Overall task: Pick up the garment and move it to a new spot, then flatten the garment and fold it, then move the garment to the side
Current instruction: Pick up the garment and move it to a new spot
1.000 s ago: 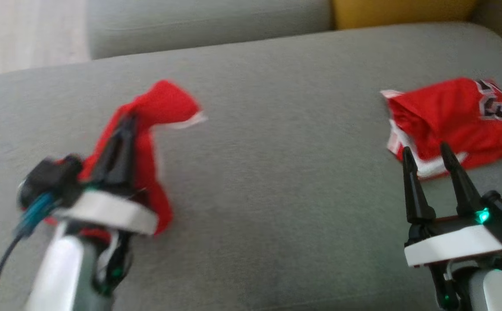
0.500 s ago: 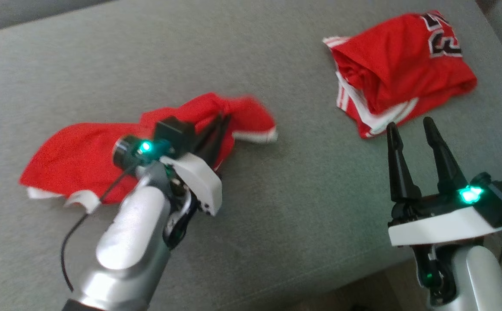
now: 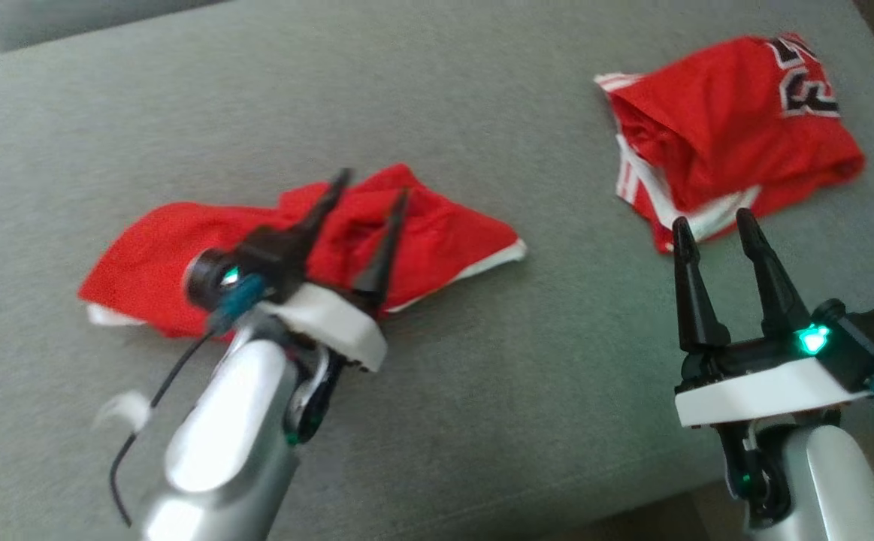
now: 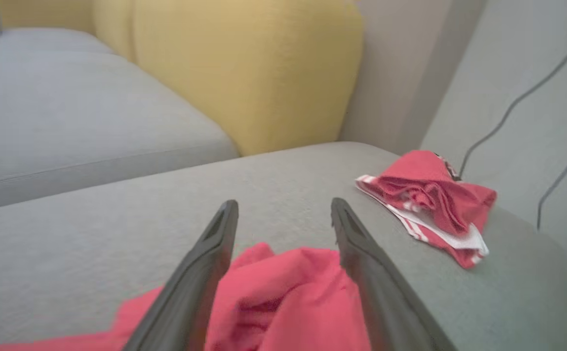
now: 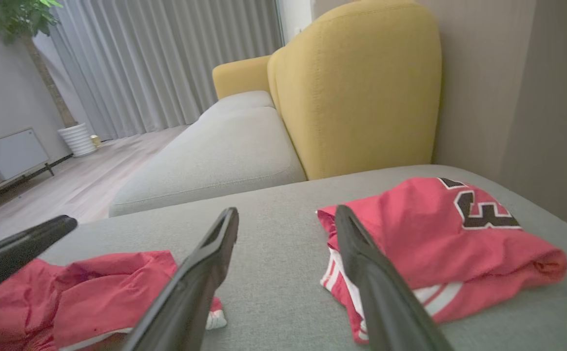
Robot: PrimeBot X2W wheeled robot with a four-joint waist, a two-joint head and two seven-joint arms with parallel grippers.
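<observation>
- Two red pieces lie on the grey sofa seat (image 3: 482, 113). Ours is the crumpled garment (image 3: 151, 255), left of centre. A folded jersey (image 3: 730, 128) sits well apart from it, toward the far right.
- Left gripper (image 3: 373, 184): its fingers are spread wide over the garment's bunched middle and clamp nothing. In the left wrist view, fabric humps up between the fingers. We cannot tell whether they touch it.
- Right gripper (image 3: 712, 219): its fingers are also spread and hold nothing. Its tips are just in front of the folded jersey's striped edge.
- Step, as we judge it: the garment lies free on open seat, so the move to a new spot looks done. Flattening comes next, and no folding is done yet.
- Next move calls for each gripper to take an end of the garment, probably at the white hems, and draw the cloth out flat.
- The right arm must cross to the garment's near end without catching the jersey.
</observation>
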